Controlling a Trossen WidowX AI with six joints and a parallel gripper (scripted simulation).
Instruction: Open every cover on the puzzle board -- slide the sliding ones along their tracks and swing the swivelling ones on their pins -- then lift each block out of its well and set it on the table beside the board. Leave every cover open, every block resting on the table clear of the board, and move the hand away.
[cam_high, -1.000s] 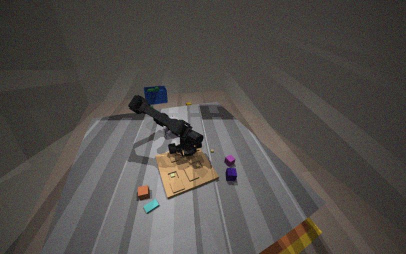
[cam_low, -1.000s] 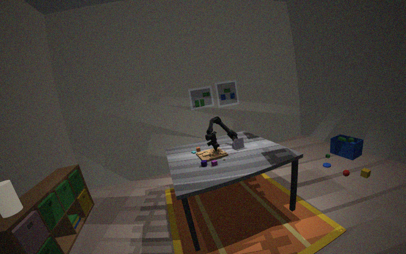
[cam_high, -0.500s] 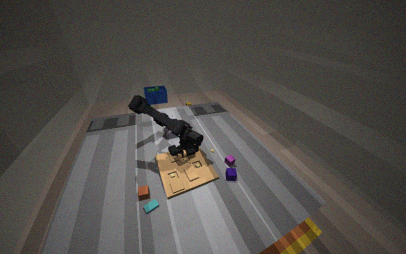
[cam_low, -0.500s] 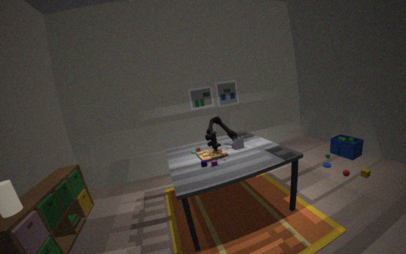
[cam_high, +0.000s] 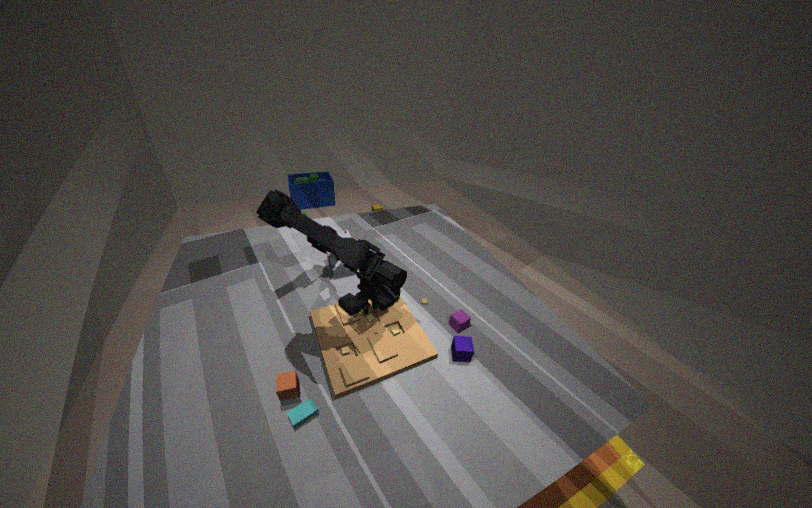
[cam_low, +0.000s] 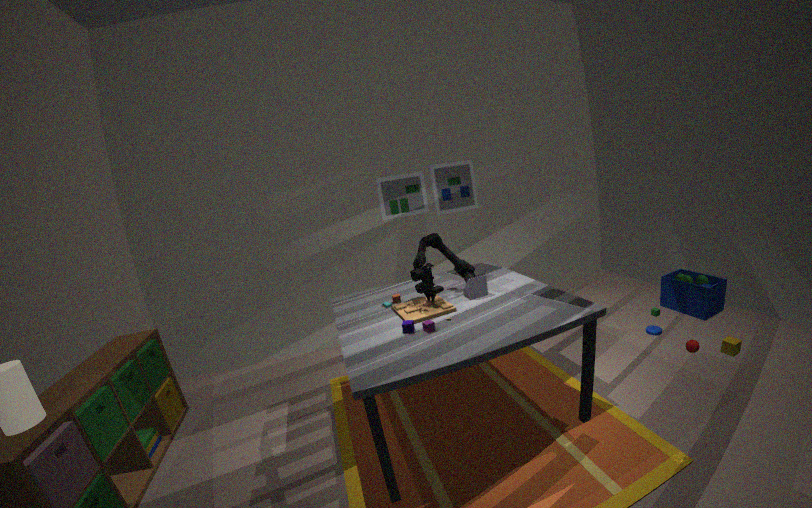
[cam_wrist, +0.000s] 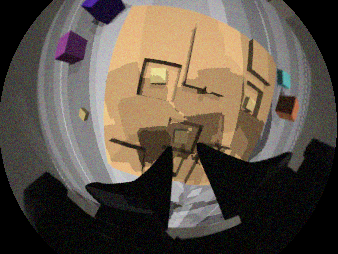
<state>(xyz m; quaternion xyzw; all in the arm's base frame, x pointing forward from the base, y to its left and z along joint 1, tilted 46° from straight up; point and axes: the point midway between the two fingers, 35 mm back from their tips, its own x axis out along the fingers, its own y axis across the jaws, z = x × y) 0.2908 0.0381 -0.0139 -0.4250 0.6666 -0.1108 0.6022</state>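
Observation:
The tan puzzle board (cam_high: 413, 350) (cam_low: 443, 309) (cam_wrist: 220, 38) lies on the striped table. My gripper (cam_high: 359, 308) (cam_low: 429, 297) (cam_wrist: 184, 147) hangs low over the board's far edge, its fingers partly apart with nothing held between them; a block in an open well shows just beyond the tips in the wrist view. Three wells (cam_high: 394, 328) (cam_high: 345, 350) (cam_wrist: 157, 77) stand uncovered with flat covers (cam_high: 383, 348) shifted beside them. An orange block (cam_high: 286, 384) (cam_wrist: 288, 106) and a teal block (cam_high: 302, 412) (cam_wrist: 284, 78) lie on the table left of the board. A magenta block (cam_high: 459, 320) (cam_wrist: 71, 46) and a purple block (cam_high: 462, 348) (cam_wrist: 104, 3) lie right of it.
A tiny yellow piece (cam_high: 424, 301) (cam_wrist: 83, 114) lies on the table near the board's far right corner. The arm's grey base box (cam_low: 475, 287) stands behind the board. A blue crate (cam_high: 311, 189) (cam_low: 692, 293) and small toys lie on the floor.

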